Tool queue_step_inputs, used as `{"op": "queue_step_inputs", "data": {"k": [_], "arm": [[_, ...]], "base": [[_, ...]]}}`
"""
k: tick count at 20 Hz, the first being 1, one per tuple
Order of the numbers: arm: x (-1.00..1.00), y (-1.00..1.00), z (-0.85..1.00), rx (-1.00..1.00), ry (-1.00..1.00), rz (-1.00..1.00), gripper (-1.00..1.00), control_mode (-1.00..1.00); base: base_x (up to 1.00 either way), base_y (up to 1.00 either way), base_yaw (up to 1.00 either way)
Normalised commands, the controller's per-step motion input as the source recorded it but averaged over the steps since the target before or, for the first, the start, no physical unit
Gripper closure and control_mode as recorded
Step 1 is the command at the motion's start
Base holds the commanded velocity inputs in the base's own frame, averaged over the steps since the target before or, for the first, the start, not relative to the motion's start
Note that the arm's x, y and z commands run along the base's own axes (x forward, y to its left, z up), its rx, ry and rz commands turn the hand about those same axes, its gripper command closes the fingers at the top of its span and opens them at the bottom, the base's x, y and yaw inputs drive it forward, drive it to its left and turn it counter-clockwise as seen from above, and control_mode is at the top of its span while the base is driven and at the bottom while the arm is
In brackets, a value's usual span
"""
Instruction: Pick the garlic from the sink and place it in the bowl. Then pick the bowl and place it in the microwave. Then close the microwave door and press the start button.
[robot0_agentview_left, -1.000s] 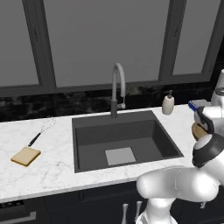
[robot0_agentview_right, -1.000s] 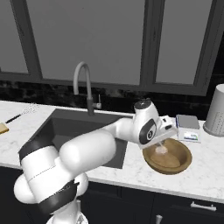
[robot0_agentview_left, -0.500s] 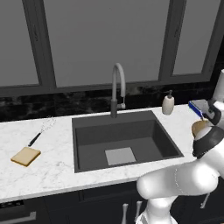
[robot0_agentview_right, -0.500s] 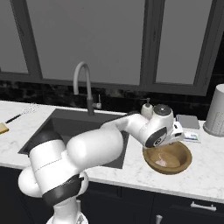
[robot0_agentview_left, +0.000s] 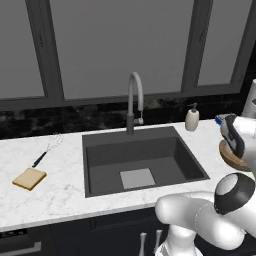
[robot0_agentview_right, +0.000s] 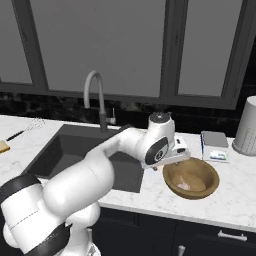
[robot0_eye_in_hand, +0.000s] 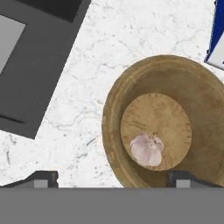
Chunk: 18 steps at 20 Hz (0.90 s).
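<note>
On the white marble worktop (robot0_agentview_right: 150, 197) right of the sink (robot0_agentview_right: 75, 155), the garlic (robot0_eye_in_hand: 147, 149) lies on the bowl (robot0_eye_in_hand: 131, 98) floor, off-centre toward the near rim; the bulb is too round to give it a long axis. Above it the hand (robot0_eye_in_hand: 111, 178) hangs spread wide, gripping nothing. Only its two dark fingertips (robot0_eye_in_hand: 41, 179) show, and the picture's edge cuts off the bowl's right side.

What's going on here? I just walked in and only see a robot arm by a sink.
The gripper hangs open above the bowl on the counter to the right of the sink. The garlic lies free on the bowl's floor, so the first step looks done. Picking up the bowl for the microwave is probably next.
</note>
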Motion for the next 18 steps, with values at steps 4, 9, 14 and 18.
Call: {"op": "queue_step_inputs", "data": {"k": [4, 9, 14, 18], "arm": [[0.32, 0.12, -0.55, -0.19, 0.21, -0.08, -1.0, -1.0], [0.33, -0.54, -0.27, -0.02, 0.15, -0.07, -1.0, -1.0], [0.48, -0.12, -0.44, 0.0, 0.05, 0.0, -1.0, -1.0], [0.36, -0.12, -0.37, 0.04, 0.0, 0.05, -1.0, -1.0]], "base": [[0.0, 0.0, 0.0], [0.0, 0.0, 0.0], [0.0, 0.0, 0.0], [0.0, 0.0, 0.0]]}}
